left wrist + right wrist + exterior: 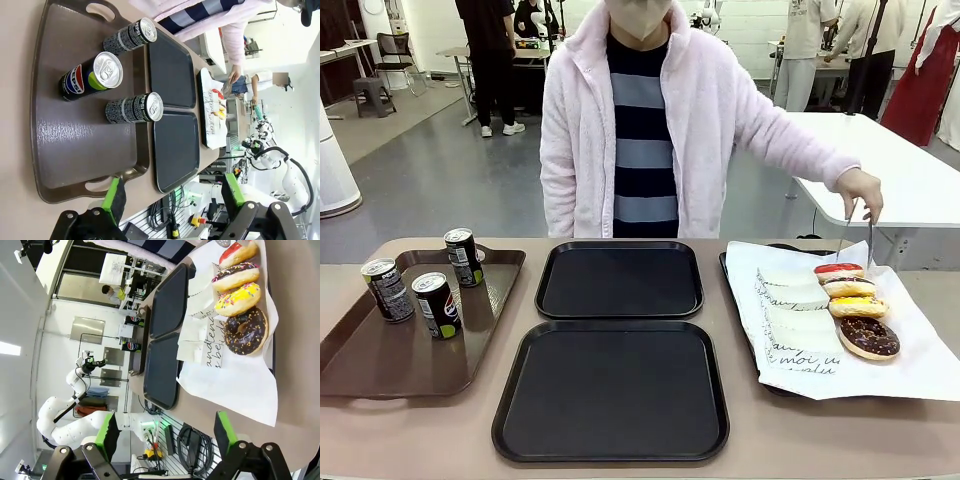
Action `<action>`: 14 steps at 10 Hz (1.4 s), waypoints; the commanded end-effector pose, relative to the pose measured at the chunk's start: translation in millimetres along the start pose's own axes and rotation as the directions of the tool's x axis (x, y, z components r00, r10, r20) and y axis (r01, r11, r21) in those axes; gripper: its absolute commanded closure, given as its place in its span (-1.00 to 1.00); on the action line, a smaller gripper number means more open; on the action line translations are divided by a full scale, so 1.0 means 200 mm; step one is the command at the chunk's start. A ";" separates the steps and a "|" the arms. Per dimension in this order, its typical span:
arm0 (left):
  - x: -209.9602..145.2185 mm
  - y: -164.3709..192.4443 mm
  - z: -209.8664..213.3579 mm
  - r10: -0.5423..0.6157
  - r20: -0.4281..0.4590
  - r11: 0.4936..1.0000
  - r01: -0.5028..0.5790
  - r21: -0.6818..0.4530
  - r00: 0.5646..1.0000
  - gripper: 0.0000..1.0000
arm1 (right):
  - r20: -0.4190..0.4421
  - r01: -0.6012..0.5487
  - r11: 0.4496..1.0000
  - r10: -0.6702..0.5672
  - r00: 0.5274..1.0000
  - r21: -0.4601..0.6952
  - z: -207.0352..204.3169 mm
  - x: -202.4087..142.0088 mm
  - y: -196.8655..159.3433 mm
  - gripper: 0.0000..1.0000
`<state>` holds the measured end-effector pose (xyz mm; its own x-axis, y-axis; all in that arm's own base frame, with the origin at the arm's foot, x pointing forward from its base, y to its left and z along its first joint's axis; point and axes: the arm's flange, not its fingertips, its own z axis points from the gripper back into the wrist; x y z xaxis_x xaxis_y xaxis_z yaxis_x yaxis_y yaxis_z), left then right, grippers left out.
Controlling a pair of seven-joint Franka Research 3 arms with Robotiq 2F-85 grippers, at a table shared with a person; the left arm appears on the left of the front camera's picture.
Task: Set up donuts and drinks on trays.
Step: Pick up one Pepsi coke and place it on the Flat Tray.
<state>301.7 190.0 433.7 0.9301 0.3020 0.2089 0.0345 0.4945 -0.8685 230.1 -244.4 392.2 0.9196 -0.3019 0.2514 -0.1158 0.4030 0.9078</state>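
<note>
Hovering released, left pincer (172, 195) well short of drinks (92, 76); right pincer (165, 432) released, donuts (239, 305) beyond.

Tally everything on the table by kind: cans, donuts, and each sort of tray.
Cans: 3
Donuts: 4
Black trays: 2
Brown tray: 1
Paper-lined tray: 1
Total: 11
</note>
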 end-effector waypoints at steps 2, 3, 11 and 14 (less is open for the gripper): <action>0.00 0.01 0.02 -0.008 -0.002 1.000 0.008 -0.011 1.000 -1.00 | -0.002 -0.009 1.000 0.009 1.000 0.013 0.02 -0.01 -0.01 -1.00; 0.00 0.01 0.02 -0.008 -0.002 1.000 0.008 -0.011 1.000 -1.00 | -0.002 -0.009 1.000 0.009 1.000 0.013 0.02 -0.01 -0.01 -1.00; 0.00 0.01 0.02 -0.008 -0.002 1.000 0.008 -0.011 1.000 -1.00 | -0.002 -0.009 1.000 0.009 1.000 0.013 0.02 -0.01 -0.01 -1.00; 0.00 0.01 0.02 -0.008 -0.002 1.000 0.008 -0.011 1.000 -1.00 | -0.002 -0.009 1.000 0.009 1.000 0.013 0.02 -0.01 -0.01 -1.00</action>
<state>301.5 190.2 433.7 0.9300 0.3024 0.2088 0.0342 0.4944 -0.8686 230.0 -244.5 392.2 0.9196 -0.3020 0.2514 -0.1158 0.4030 0.9078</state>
